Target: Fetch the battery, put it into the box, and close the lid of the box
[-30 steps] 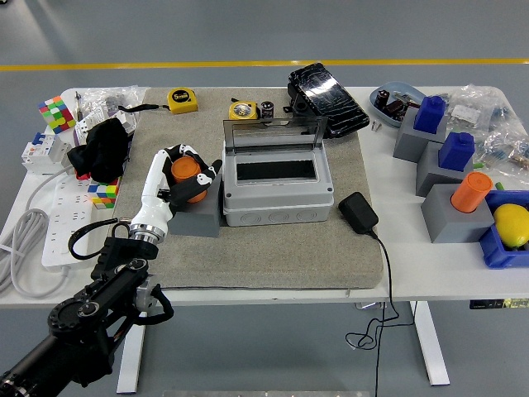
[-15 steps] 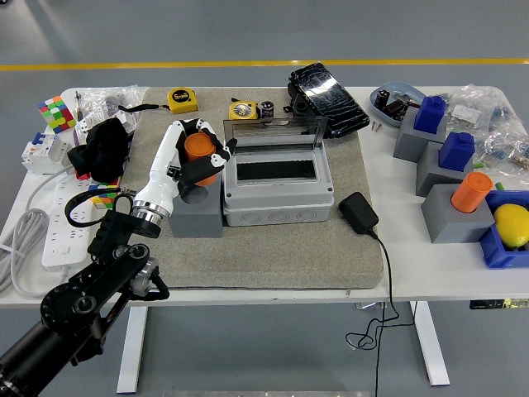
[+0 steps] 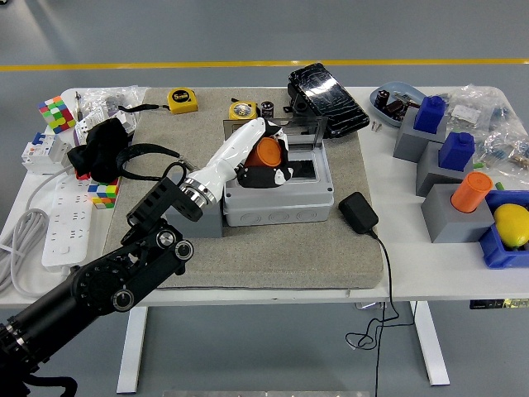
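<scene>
One step looks done: my left hand (image 3: pixel 263 157) has its fingers wrapped round the orange battery (image 3: pixel 265 154), over the open box (image 3: pixel 277 186). I must release it, then shut the lid (image 3: pixel 281 132).

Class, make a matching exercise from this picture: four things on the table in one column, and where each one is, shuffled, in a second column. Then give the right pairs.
Things
1. orange battery
2. yellow tape measure
3. black charger
4. power strip

Places
A. on the mat, right of the grey box
B. held in the left hand over the open box
C. near the table's left edge
D. at the mat's far left corner

Pairs: 1-B, 2-D, 3-A, 4-C
</scene>
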You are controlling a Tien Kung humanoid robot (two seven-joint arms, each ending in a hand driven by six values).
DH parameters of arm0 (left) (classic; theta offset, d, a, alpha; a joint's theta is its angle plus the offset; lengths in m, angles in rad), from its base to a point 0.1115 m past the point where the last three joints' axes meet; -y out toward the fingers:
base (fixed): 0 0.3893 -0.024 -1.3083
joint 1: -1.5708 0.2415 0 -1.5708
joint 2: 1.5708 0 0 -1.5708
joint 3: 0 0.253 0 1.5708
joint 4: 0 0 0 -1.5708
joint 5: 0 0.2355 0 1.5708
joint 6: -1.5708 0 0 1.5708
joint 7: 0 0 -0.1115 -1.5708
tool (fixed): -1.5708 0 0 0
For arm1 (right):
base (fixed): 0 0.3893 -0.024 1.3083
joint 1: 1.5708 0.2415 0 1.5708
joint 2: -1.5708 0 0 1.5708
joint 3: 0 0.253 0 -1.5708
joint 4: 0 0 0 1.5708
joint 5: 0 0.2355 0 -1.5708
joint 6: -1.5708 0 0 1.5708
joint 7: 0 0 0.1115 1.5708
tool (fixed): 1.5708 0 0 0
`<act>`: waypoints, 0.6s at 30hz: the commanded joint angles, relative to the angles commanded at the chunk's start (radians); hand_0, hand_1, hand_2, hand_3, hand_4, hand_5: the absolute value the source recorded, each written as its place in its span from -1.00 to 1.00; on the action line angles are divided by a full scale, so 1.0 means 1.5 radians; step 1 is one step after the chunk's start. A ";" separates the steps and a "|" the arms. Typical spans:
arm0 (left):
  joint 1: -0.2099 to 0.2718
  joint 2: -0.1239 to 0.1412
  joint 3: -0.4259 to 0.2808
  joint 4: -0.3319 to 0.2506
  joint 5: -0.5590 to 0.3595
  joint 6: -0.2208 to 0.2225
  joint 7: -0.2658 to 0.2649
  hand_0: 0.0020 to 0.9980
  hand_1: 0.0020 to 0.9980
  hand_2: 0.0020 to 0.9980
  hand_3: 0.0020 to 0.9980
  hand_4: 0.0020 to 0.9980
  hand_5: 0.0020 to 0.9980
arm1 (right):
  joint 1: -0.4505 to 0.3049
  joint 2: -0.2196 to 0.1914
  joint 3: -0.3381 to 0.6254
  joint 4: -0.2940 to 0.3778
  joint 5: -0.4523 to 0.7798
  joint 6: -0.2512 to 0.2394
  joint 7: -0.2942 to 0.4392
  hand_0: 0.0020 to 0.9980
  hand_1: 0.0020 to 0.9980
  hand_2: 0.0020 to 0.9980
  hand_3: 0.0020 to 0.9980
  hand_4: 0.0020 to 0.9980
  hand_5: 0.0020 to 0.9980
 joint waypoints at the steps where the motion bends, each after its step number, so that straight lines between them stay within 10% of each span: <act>1: -0.011 -0.005 0.014 0.010 0.026 -0.008 0.021 -0.60 -0.66 -0.65 -0.57 0.62 -1.00 | 0.000 0.000 -0.002 0.000 0.001 0.000 0.000 0.12 0.19 0.14 0.09 0.85 -0.05; 18: -0.105 -0.030 0.106 0.123 0.084 -0.001 0.085 -0.56 -0.64 -0.63 -0.49 0.86 -1.00 | 0.001 0.002 -0.007 0.002 0.000 -0.001 0.000 0.13 0.19 0.14 0.09 0.84 -0.05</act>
